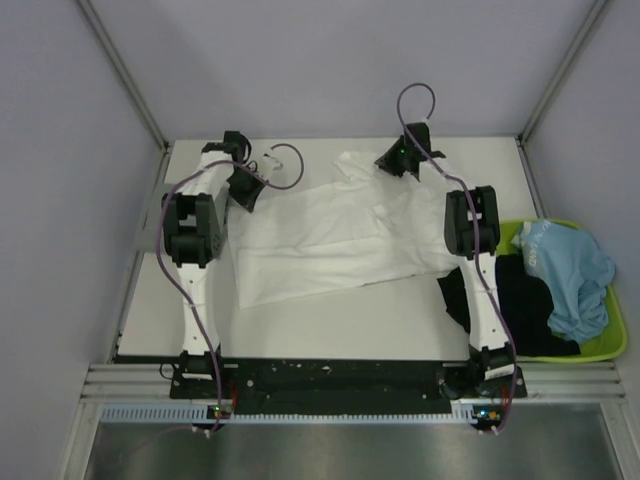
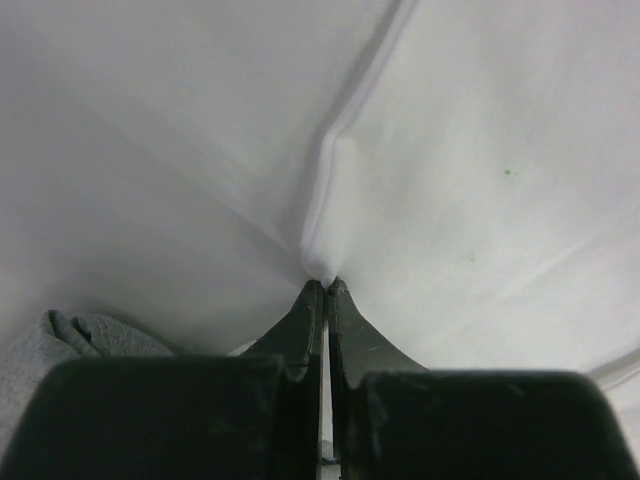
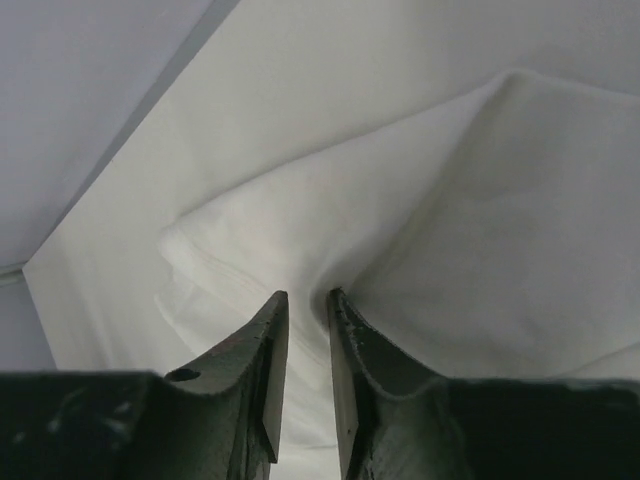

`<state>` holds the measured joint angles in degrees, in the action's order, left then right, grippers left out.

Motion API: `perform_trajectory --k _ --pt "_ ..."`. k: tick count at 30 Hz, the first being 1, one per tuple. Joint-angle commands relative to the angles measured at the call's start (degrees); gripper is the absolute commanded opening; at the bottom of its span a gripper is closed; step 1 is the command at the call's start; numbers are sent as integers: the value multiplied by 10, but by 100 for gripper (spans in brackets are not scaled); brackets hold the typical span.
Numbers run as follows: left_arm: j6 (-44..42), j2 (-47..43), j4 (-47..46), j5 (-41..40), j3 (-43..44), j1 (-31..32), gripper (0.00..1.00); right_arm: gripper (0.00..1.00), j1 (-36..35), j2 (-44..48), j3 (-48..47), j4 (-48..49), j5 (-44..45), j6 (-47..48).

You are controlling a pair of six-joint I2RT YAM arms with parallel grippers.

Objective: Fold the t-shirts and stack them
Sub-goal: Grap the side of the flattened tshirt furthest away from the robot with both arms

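A white t-shirt [image 1: 330,235] lies spread across the middle of the table, its print not visible. My left gripper [image 1: 245,192] is at the shirt's left edge. In the left wrist view it [image 2: 326,284] is shut on a pinched fold of the white cloth [image 2: 480,180]. A bit of grey t-shirt [image 2: 60,345] shows at the lower left of that view. My right gripper [image 1: 392,165] is at the shirt's far right corner. In the right wrist view its jaws [image 3: 307,296] stand narrowly apart, closing on a fold of white cloth [image 3: 480,230].
A lime-green tray [image 1: 615,342] stands at the right edge, holding a light blue t-shirt [image 1: 570,268] and a black t-shirt [image 1: 515,300] that spills over its left side. Walls enclose the table on the far, left and right sides.
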<state>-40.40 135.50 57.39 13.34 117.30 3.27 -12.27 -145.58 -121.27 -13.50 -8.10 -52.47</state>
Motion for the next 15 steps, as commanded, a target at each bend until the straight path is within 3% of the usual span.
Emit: perform_trajectory --k 1,4,10,15 --pt "-6 -41 -21 12 -16 2 0 13 -12 -14 -11 50 -17 -29" --pt "-7 -54 -20 9 -21 2 0 0 -11 -4 -12 64 -24 -28" --pt "-9 -97 -28 3 -46 2 0 0 -6 63 28 96 -55 12" --pt "-17 -150 -59 -6 -103 8 0 0 -2 176 139 131 -63 81"
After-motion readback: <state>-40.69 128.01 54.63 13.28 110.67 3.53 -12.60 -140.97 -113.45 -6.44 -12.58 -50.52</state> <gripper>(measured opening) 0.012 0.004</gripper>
